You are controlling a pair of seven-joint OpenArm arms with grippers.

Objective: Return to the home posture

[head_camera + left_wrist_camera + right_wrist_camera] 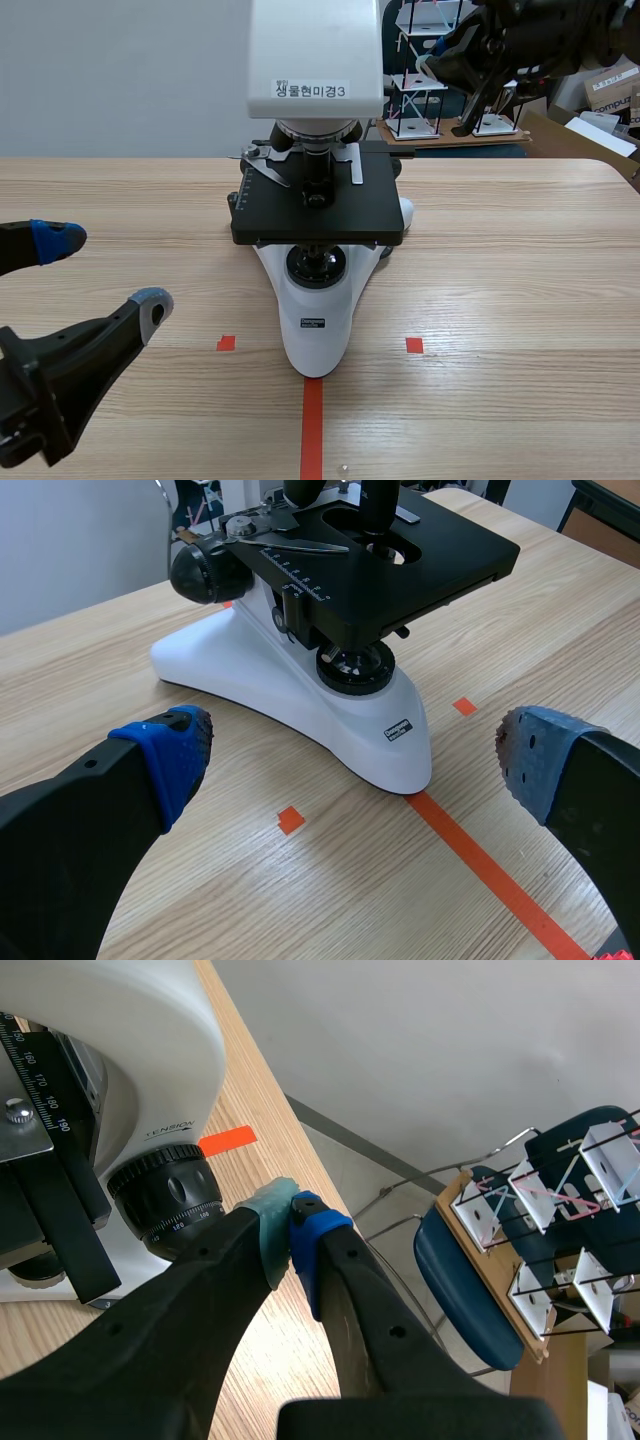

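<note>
A white microscope [315, 330] with a black stage [320, 205] stands at the middle of the wooden table [520, 300]. My left gripper [100, 272] hovers low at the near left, open, with nothing between its blue-padded fingers. In the left wrist view the left gripper [350, 755] frames the microscope's base [300, 690] ahead of it. My right arm [520, 40] is raised at the far right. Its gripper [292, 1230] is shut on nothing, pads meeting, just beside the microscope's black focus knob [170, 1195] and above the table edge.
Orange-red tape marks [312, 430] lie in front of the microscope. Behind the table stand white frame models [415, 90] on a board, a blue chair [470, 1280] and cardboard boxes [610, 85]. The table's far edge [290, 1150] runs under the right gripper.
</note>
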